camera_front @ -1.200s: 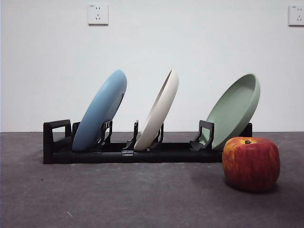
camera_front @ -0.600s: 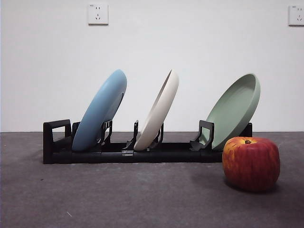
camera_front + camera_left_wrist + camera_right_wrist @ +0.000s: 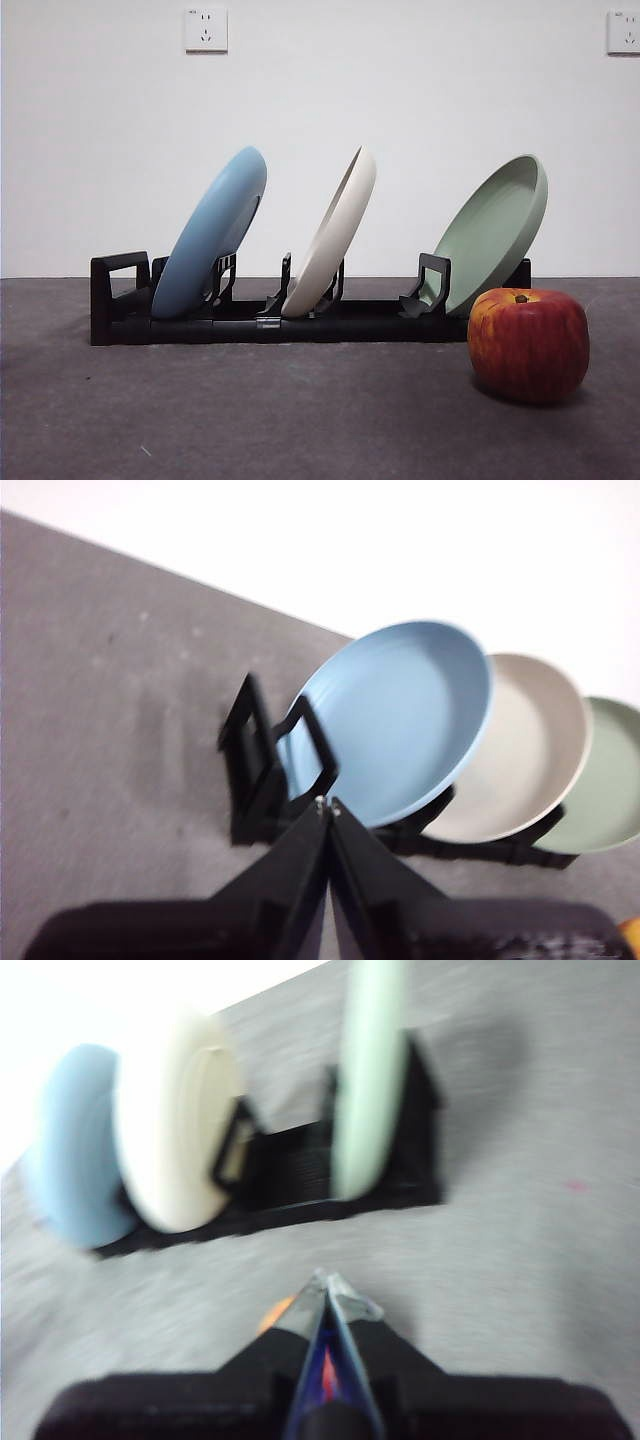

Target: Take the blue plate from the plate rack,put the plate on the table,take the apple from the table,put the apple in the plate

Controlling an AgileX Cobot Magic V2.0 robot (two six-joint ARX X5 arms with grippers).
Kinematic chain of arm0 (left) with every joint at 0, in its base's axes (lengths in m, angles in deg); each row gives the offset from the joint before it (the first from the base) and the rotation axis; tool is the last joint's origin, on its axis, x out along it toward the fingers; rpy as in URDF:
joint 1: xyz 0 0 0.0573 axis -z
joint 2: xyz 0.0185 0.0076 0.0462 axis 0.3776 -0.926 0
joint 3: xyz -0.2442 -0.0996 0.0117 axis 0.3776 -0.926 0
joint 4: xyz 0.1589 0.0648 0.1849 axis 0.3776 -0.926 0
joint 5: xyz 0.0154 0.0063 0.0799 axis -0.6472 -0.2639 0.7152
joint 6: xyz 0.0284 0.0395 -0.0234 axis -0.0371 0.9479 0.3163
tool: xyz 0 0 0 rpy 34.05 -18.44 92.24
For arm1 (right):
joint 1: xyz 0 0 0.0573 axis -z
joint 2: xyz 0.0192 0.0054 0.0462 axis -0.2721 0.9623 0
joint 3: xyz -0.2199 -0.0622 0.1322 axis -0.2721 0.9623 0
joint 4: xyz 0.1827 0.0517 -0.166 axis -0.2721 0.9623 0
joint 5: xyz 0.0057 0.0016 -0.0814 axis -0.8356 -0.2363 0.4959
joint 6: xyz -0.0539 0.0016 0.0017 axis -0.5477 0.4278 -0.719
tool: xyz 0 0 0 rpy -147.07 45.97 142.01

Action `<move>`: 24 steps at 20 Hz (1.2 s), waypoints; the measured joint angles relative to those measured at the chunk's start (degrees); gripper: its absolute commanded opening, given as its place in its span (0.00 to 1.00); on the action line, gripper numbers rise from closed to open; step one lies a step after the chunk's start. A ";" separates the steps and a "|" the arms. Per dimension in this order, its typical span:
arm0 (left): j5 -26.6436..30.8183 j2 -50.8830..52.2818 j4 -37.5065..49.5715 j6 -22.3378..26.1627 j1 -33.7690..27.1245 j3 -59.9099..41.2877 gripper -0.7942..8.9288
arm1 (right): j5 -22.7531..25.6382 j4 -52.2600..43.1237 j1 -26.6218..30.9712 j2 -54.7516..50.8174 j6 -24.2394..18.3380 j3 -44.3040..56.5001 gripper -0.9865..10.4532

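- Front: blue plate [image 3: 212, 232] leaning in the plate rack [image 3: 270, 318], apple [image 3: 528, 343] on the table [image 3: 250, 410]
- Left wrist: left gripper [image 3: 328, 805] pressed together near blue plate [image 3: 392, 723]
- Right wrist: right gripper [image 3: 328, 1288] pressed together, blurry, holding nothing

A matt finish is being shown by the blue plate [image 3: 212, 232]; the apple [image 3: 528, 344] is looking slightly glossy.

Left gripper [image 3: 328, 805]: jaws pressed together — tips meeting, holding nothing.
Right gripper [image 3: 328, 1290]: jaws closed to a narrow point — picture blurred.
Front view: neither arm shows.
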 measured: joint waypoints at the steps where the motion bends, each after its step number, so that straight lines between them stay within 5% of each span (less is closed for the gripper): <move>1: -0.39 -1.46 -0.02 -0.24 0.00 1.77 0.07 | -1.62 1.05 0.00 2.32 -1.07 -2.49 0.09; 5: -3.54 -10.93 -0.20 0.37 0.00 11.19 0.07 | -4.11 6.51 0.00 12.35 -6.23 -12.87 0.09; 11: -9.68 -31.69 -12.31 9.42 0.02 29.48 0.08 | -4.13 16.26 0.00 23.17 -13.25 -25.29 0.20; 12: -9.68 -35.06 -14.19 10.91 0.24 32.44 0.11 | -4.11 16.63 0.00 24.13 -13.92 -26.32 0.20; 15: -9.66 -44.04 -15.72 13.22 1.99 38.84 0.45 | -4.11 16.74 0.00 25.16 -14.75 -27.69 0.27; 18: -9.66 -49.77 -16.15 13.70 5.44 43.15 0.44 | -4.11 16.92 0.02 25.20 -14.78 -27.78 0.45; 24: -5.49 -62.03 -16.70 13.81 15.78 53.37 0.44 | -4.11 17.09 0.02 25.24 -14.73 -27.78 0.44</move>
